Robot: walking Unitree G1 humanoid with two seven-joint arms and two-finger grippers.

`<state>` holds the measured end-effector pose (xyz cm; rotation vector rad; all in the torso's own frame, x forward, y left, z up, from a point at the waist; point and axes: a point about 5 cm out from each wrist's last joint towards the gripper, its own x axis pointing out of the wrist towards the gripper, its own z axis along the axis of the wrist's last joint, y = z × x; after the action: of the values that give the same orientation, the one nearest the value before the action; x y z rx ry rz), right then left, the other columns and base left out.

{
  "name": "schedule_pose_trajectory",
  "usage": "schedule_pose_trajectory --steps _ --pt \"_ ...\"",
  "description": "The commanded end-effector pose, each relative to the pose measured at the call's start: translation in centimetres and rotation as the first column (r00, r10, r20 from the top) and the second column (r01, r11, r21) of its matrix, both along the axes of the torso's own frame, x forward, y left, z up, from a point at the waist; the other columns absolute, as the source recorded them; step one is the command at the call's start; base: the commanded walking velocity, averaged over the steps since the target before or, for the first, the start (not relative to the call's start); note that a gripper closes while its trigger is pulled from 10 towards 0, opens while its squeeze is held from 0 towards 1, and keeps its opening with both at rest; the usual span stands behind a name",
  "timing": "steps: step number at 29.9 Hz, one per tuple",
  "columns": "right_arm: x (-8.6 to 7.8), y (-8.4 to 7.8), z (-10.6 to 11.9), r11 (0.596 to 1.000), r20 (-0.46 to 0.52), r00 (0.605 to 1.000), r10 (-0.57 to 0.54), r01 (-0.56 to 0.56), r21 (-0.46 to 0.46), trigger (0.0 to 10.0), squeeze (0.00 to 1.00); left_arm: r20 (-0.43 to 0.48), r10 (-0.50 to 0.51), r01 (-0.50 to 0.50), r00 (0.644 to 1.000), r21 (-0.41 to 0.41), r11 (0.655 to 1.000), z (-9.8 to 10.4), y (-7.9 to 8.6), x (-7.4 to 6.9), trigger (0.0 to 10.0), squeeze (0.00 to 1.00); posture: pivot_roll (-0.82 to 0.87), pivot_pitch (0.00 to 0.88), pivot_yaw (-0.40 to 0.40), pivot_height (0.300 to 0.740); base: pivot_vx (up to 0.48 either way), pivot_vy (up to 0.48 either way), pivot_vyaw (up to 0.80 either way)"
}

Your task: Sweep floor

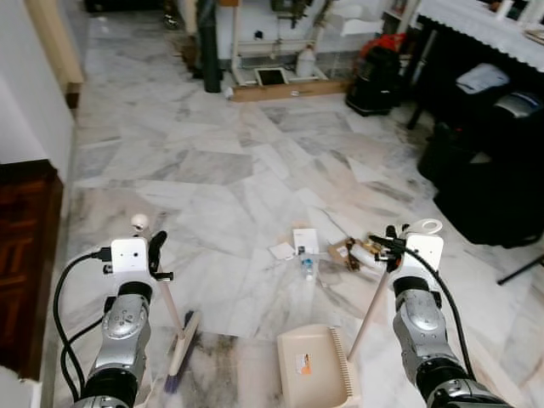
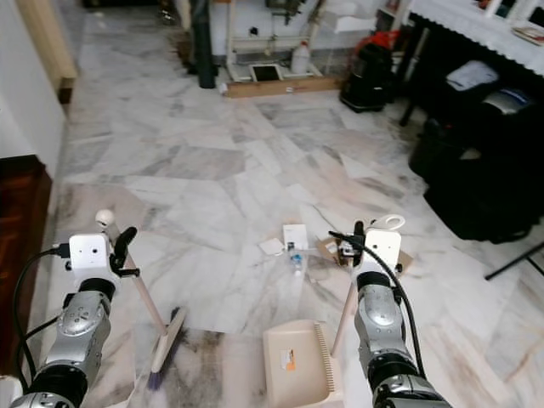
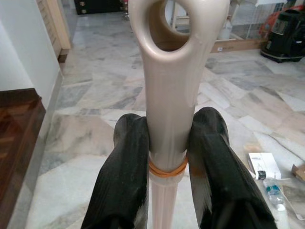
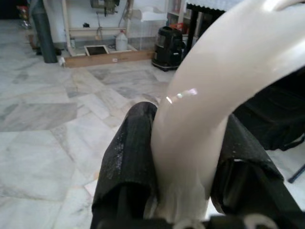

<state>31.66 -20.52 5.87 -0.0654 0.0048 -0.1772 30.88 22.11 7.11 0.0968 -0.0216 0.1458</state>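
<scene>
Left eye view: I see a grey-veined white marble floor (image 1: 221, 161) with a small litter pile (image 1: 327, 252) near its middle, which I take as my landmark. The pile holds a white card, a folded white paper, a small clear plastic bottle (image 1: 308, 268) and brown cardboard scraps; finer detail is too small to tell.

The left gripper (image 1: 156, 252) is closed on the beige plastic broom handle (image 1: 167, 299), below its rounded top. In the left wrist view both black fingers (image 3: 125, 167) press the handle from opposite sides, just under its looped end, above an orange band. The handle slopes down to the flat broom head with dark bristles (image 1: 182, 350), which rests on the floor on the robot's left of the pile and nearer the robot.

The right gripper (image 1: 391, 246) is clamped on the cream plastic dustpan handle (image 1: 369, 311), just beside the pile on its right. In the right wrist view the black fingers (image 4: 128, 157) hug the curved cream grip on both sides. The handle runs down to the beige dustpan with a toothed edge (image 1: 313, 365), which sits flat on the floor nearer the robot than the pile, apart from it.

Well beyond the pile stand a black and red vacuum cleaner (image 1: 375, 76) and a low wooden board (image 1: 289, 88). To the pile's right are black bags (image 1: 493, 170).
</scene>
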Motion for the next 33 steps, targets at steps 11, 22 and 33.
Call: schedule_pose_trajectory --steps 11,22,33 --pt "0.52 0.13 0.73 1.0 0.026 1.0 0.004 -0.004 0.007 10.0 0.0 0.031 0.004 -0.004 1.0 0.005 1.0 0.53 0.03 0.07 10.0 0.0 0.0 0.0 -0.08 0.74 0.0 0.0 -0.06" --pt "0.58 0.37 0.85 1.0 0.035 0.999 0.013 -0.013 -0.004 10.0 0.0 0.032 -0.005 0.005 0.999 0.011 1.0 0.56 -0.16 0.13 10.0 0.0 0.0 0.0 -0.081 0.74 0.0 -0.176 -0.42" --pt "0.59 0.63 0.69 1.0 0.026 1.0 0.017 -0.017 0.01 10.0 0.0 0.031 -0.008 0.007 0.999 0.017 1.0 0.61 -0.08 0.14 10.0 0.0 0.01 0.0 -0.077 0.74 0.0 -0.246 0.0"
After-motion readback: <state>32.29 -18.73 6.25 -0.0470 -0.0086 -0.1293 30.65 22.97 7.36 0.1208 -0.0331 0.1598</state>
